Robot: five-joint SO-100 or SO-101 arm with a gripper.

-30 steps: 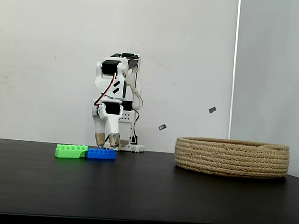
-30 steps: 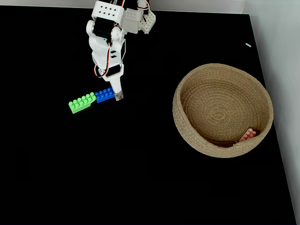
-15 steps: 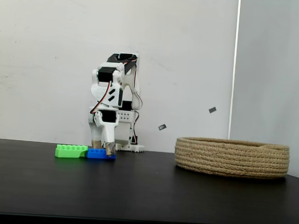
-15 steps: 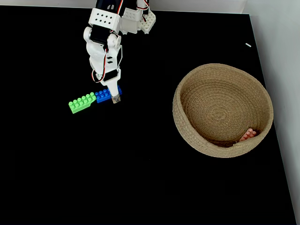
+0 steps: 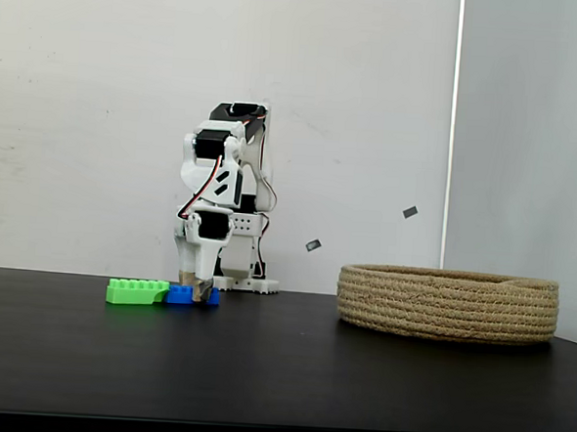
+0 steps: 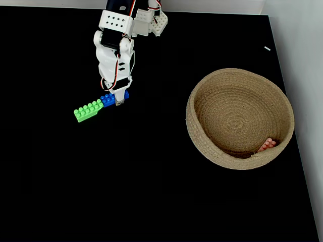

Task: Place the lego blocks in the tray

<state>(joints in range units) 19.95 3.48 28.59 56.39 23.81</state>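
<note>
Lego blocks first: the blue brick and the green brick are lying end to end on the black table, way over on the left, touching each other in a slightly diagonal line. The pink brick is already tucked inside the tray, down against the near right wall, so one of three looks done.

The gripper is down at table level right on the blue brick's right end, arm folded steeply over it from the far edge. From the side the fingertips sit low around that same end of the brick. The jaws look drawn in around the blue brick, but I honestly can't tell whether they've actually clamped it or are just straddling it; the brick sits flat on the table either way.

Going for the free end makes sense to me, since the other end butts up against the green one and there's no room for a finger there. Risk I'd guess at: lifting could drag or nudge the green brick along if the two are snagged together.

The tray sits well apart to the right, so there's a fair swing across open table once it's got hold
</note>
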